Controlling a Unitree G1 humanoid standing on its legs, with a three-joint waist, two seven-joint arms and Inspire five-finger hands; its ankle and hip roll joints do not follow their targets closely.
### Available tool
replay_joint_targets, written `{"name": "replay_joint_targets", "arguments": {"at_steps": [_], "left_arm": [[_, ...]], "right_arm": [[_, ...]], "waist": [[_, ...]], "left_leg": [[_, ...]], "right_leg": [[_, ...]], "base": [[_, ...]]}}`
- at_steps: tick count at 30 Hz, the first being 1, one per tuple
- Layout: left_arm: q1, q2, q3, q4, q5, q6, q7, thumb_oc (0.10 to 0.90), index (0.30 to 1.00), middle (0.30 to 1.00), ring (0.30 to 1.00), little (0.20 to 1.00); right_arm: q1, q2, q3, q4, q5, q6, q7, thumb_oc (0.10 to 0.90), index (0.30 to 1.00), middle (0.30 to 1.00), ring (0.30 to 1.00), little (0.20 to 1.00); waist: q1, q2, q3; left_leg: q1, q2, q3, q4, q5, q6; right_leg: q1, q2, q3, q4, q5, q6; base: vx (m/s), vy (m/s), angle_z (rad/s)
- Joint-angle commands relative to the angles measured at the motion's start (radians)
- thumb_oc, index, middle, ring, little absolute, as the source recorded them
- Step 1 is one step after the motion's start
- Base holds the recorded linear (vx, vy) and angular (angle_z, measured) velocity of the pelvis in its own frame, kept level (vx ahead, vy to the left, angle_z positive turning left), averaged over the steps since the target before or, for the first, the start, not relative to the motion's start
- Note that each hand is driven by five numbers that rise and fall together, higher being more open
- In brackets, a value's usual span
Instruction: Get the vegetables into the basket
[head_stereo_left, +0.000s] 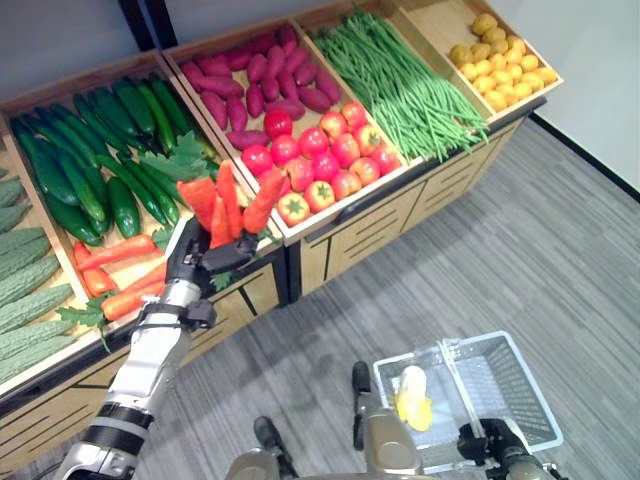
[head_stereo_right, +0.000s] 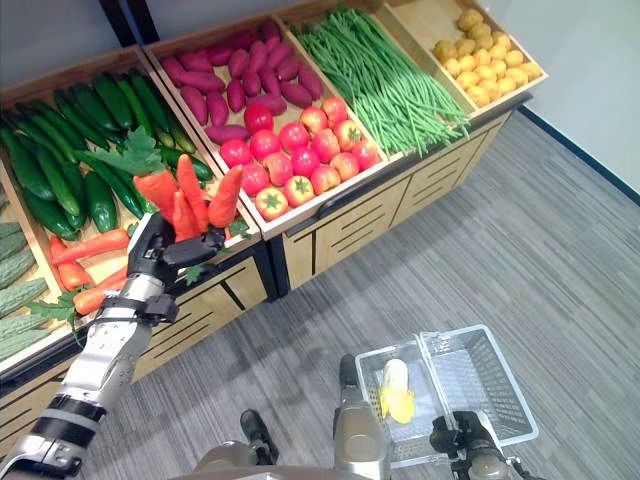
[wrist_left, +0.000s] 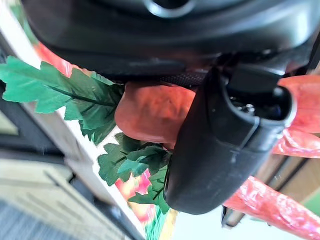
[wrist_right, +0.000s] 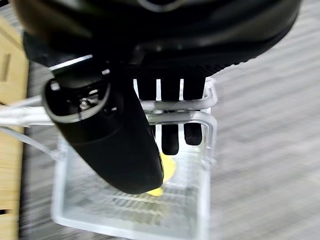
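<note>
I see carrot bunch (head_stereo_left: 232, 203) at 10 o'clock, clear of stand (head_stereo_left: 330, 240), left hand (head_stereo_left: 190, 255) clenched round it. Right hand (wrist_right: 170, 107) at 5 o'clock, fingers hooked over handle of clear basket (head_stereo_left: 520, 385); cabbage inside.

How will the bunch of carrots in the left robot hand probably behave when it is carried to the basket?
The carrots fan apart above the left robot hand, so one could slip loose. Their glossy skin looks slippery. The leaves look floppy and may snag the basket.
</note>
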Motion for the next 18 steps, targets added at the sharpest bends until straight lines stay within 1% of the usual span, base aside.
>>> {"name": "replay_joint_targets", "arguments": {"at_steps": [1,2,5,6,7,8,9,10,11,12,14,16,18], "left_arm": [[-0.069,0.044,0.107,-0.157,0.013,-0.111,0.003,0.4,0.3,0.3,0.3,0.3],[-0.048,0.052,0.128,-0.171,0.018,-0.11,0.003,0.4,0.3,0.3,0.3,0.3],[-0.036,0.059,0.14,-0.177,0.02,-0.109,0.004,0.4,0.3,0.3,0.3,0.3],[-0.023,0.069,0.161,-0.19,0.03,-0.109,0.003,0.4,0.3,0.3,0.3,0.3],[-0.023,0.069,0.167,-0.19,0.035,-0.108,0.002,0.4,0.3,0.3,0.3,0.3],[-0.017,0.062,0.164,-0.193,0.041,-0.11,-0.007,0.4,0.3,0.3,0.3,0.3],[-0.018,0.058,0.161,-0.192,0.041,-0.11,-0.011,0.4,0.3,0.3,0.3,0.3],[-0.019,0.057,0.16,-0.192,0.041,-0.11,-0.012,0.4,0.3,0.3,0.3,0.3],[-0.018,0.057,0.153,-0.195,0.041,-0.109,-0.019,0.4,0.3,0.3,0.3,0.3],[-0.018,0.056,0.152,-0.194,0.04,-0.11,-0.019,0.4,0.3,0.3,0.3,0.3],[-0.026,0.055,0.137,-0.197,0.042,-0.108,-0.028,0.4,0.3,0.3,0.3,0.3],[-0.028,0.052,0.135,-0.197,0.041,-0.108,-0.029,0.4,0.3,0.3,0.3,0.3],[-0.039,0.047,0.115,-0.197,0.04,-0.107,-0.035,0.4,0.3,0.3,0.3,0.3]], "right_arm": [[-0.021,-0.07,0.05,-0.016,0.019,-0.044,-0.022,0.4,0.3,0.3,0.3,0.3],[-0.031,-0.073,0.052,-0.014,0.016,-0.044,-0.023,0.4,0.3,0.3,0.3,0.3],[-0.032,-0.075,0.055,-0.015,0.012,-0.044,-0.023,0.4,0.3,0.3,0.3,0.3],[-0.031,-0.077,0.056,-0.026,0.006,-0.046,-0.02,0.4,0.3,0.3,0.3,0.3],[-0.025,-0.077,0.054,-0.025,0.004,-0.047,-0.021,0.4,0.3,0.3,0.3,0.3],[-0.013,-0.078,0.045,-0.016,0.003,-0.049,-0.019,0.4,0.3,0.3,0.3,0.3],[-0.007,-0.08,0.04,-0.015,0.004,-0.049,-0.02,0.4,0.3,0.3,0.3,0.3],[-0.006,-0.08,0.039,-0.015,0.003,-0.049,-0.02,0.4,0.3,0.3,0.3,0.3],[0.006,-0.083,0.029,-0.021,0.007,-0.05,-0.02,0.4,0.3,0.3,0.3,0.3],[0.007,-0.084,0.028,-0.023,0.007,-0.05,-0.02,0.4,0.3,0.3,0.3,0.3],[0.029,-0.089,0.012,-0.028,0.014,-0.049,-0.02,0.4,0.3,0.3,0.3,0.3],[0.04,-0.088,0.005,-0.03,0.016,-0.05,-0.019,0.4,0.3,0.3,0.3,0.3],[0.052,-0.093,-0.005,-0.03,0.022,-0.05,-0.024,0.4,0.3,0.3,0.3,0.3]], "waist": [[0.011,0.005,-0.079],[0.028,0.0,-0.093],[0.038,-0.005,-0.1],[0.055,-0.018,-0.111],[0.052,-0.022,-0.115],[0.049,-0.024,-0.12],[0.045,-0.021,-0.121],[0.045,-0.02,-0.121],[0.035,-0.016,-0.119],[0.035,-0.015,-0.119],[0.02,-0.008,-0.114],[0.015,-0.005,-0.112],[0.005,0.005,-0.11]], "left_leg": [[0.011,-0.026,-0.005,-0.007,-0.036,-0.029],[0.004,-0.018,0.029,-0.01,-0.026,-0.031],[0.005,-0.014,0.046,-0.012,-0.023,-0.034],[0.003,-0.01,0.087,-0.01,-0.012,-0.044],[0.007,-0.009,0.096,-0.008,-0.006,-0.049],[0.01,0.001,0.118,-0.003,0.011,-0.063],[0.009,0.009,0.125,-0.002,0.021,-0.072],[0.01,0.012,0.124,-0.001,0.023,-0.074],[0.005,0.026,0.13,0.006,0.038,-0.087],[0.006,0.028,0.13,0.007,0.04,-0.09],[-0.001,0.05,0.138,0.019,0.061,-0.109],[-0.001,0.056,0.139,0.024,0.068,-0.116],[-0.003,0.074,0.144,0.031,0.084,-0.131]], "right_leg": [[0.124,-0.095,0.05,0.018,0.01,0.096],[0.165,-0.099,0.018,0.02,0.019,0.101],[0.187,-0.099,0.007,-0.002,0.025,0.101],[0.224,-0.102,-0.058,-0.079,0.031,0.106],[0.235,-0.092,-0.065,-0.108,0.021,0.106],[0.262,-0.071,-0.089,-0.171,-0.001,0.099],[0.275,-0.059,-0.097,-0.199,-0.016,0.094],[0.278,-0.056,-0.099,-0.202,-0.015,0.092],[0.298,-0.038,-0.106,-0.242,-0.046,0.082],[0.301,-0.035,-0.108,-0.245,-0.046,0.08],[0.315,-0.013,-0.109,-0.271,-0.081,0.065],[0.317,-0.007,-0.108,-0.277,-0.088,0.061],[0.325,0.006,-0.104,-0.291,-0.097,0.053]], "base": [[-0.15,0.029,-0.66],[-0.1,-0.006,-0.65],[-0.03,-0.045,-0.74],[0.0,-0.111,-0.77],[0.02,-0.212,-1.04],[0.05,-0.2,-0.94],[0.04,-0.168,-0.73],[0.01,-0.152,-0.45],[0.01,-0.104,-0.46],[0.0,-0.142,-0.41],[0.0,-0.146,-0.09],[0.0,-0.126,-0.09],[0.0,-0.166,-0.1]]}}
